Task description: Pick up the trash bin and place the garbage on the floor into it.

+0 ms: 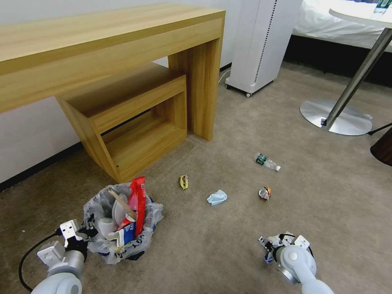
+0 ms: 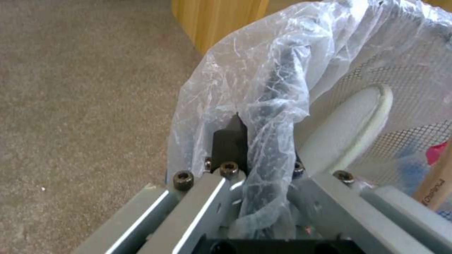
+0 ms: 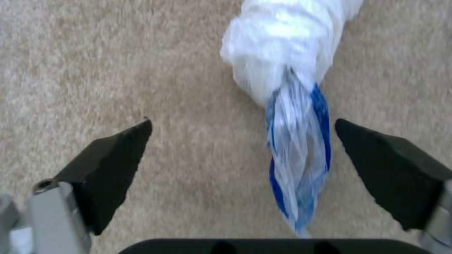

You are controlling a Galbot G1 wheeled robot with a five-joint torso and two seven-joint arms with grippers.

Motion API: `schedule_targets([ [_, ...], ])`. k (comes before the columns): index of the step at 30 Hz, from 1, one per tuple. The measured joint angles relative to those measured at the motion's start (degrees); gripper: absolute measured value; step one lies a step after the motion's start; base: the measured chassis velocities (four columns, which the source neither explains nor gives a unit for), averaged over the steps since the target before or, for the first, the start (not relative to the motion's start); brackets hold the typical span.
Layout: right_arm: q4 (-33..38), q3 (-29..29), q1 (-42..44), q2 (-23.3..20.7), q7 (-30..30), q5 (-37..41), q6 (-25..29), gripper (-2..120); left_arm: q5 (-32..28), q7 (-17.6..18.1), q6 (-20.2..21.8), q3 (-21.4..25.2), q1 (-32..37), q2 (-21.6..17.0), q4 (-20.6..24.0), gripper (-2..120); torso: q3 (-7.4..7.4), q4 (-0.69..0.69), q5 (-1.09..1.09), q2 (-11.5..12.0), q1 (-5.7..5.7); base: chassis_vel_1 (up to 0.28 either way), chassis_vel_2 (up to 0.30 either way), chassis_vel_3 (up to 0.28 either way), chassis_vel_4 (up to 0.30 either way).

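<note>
We see the floor [image 1: 228,245] as beige-tan carpet. The trash bin [image 1: 122,222] is black under a translucent white bag [image 2: 263,81] with blue print, and a bright red wrapper [image 1: 139,200] and a white slipper [image 2: 348,130] show in it. On the carpet lie a light-blue mask [image 1: 217,197], a clear bottle [image 1: 266,161] with a green label, a yellow wrapper [image 1: 183,181] and a red-and-silver wrapper [image 1: 264,193]. Between our right gripper's [image 3: 242,151] black jaws lies a white wrapper with blue stripes [image 3: 294,116]. The desk [image 1: 106,49] is honey wood grain.
</note>
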State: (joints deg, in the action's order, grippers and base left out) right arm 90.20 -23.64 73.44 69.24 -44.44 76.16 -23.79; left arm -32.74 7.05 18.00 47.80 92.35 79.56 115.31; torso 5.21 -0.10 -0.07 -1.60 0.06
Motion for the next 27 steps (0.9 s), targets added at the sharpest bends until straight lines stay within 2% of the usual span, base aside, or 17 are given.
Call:
schedule_targets([
  [4, -1.90, 0.09, -0.88, -0.22, 0.50, -1.09, -0.05, 92, -0.09, 0.00, -0.03, 0.12, -0.07, -0.11, 0.00, 1, 0.00, 0.00, 0.01, 0.00, 0.00, 0.000, 0.000, 0.000, 0.000],
  [16, -6.10, 0.52, -3.16, -0.07, 2.88, -3.71, 0.55, 90, -0.11, -0.17, -0.52, 0.17, 0.04, -0.12, -0.33, 1, 0.00, -0.01, 0.01, 0.00, 0.00, 0.000, 0.000, 0.000, 0.000],
  [18, -7.07, 0.67, -4.30, -0.07, 3.40, -4.13, 0.59, 86, -0.11, -0.24, -0.68, 0.25, 0.23, -0.12, -0.37, 1, 0.00, 0.00, 0.01, 0.00, 0.00, 0.000, 0.000, 0.000, 0.000],
  [21, -8.47, 0.99, -5.58, -0.24, 3.87, -4.92, 0.58, 70, -0.11, -0.32, -0.81, 0.41, 0.41, -0.22, -0.40, 1, 0.00, 0.00, 0.01, 0.00, 0.00, 0.000, 0.000, 0.000, 0.000],
  [22, -8.47, 0.99, -5.58, -0.24, 3.87, -4.92, 0.58, 70, -0.11, -0.32, -0.81, 0.41, 0.41, -0.22, -0.40, 1, 0.00, 0.00, 0.01, 0.00, 0.00, 0.000, 0.000, 0.000, 0.000],
  [25, -9.06, 1.20, -5.83, -0.37, 4.31, -5.84, 0.70, 56, -0.22, -0.33, -0.82, 0.54, 0.46, -0.40, -0.30, 1, 0.00, 0.00, 0.01, 0.00, 0.00, 0.000, 0.000, 0.000, 0.000],
  [26, -9.06, 1.20, -5.83, -0.37, 4.31, -5.84, 0.70, 56, -0.22, -0.33, -0.82, 0.54, 0.46, -0.40, -0.30, 1, 0.00, 0.00, 0.01, 0.00, 0.00, 0.000, 0.000, 0.000, 0.000],
  [27, -9.13, 1.24, -5.83, -0.36, 4.33, -6.10, 0.80, 51, -0.26, -0.33, -0.82, 0.54, 0.45, -0.41, -0.24, 1, 0.00, 0.00, 0.00, 0.00, 0.00, 0.000, 0.000, 0.000, 0.000],
])
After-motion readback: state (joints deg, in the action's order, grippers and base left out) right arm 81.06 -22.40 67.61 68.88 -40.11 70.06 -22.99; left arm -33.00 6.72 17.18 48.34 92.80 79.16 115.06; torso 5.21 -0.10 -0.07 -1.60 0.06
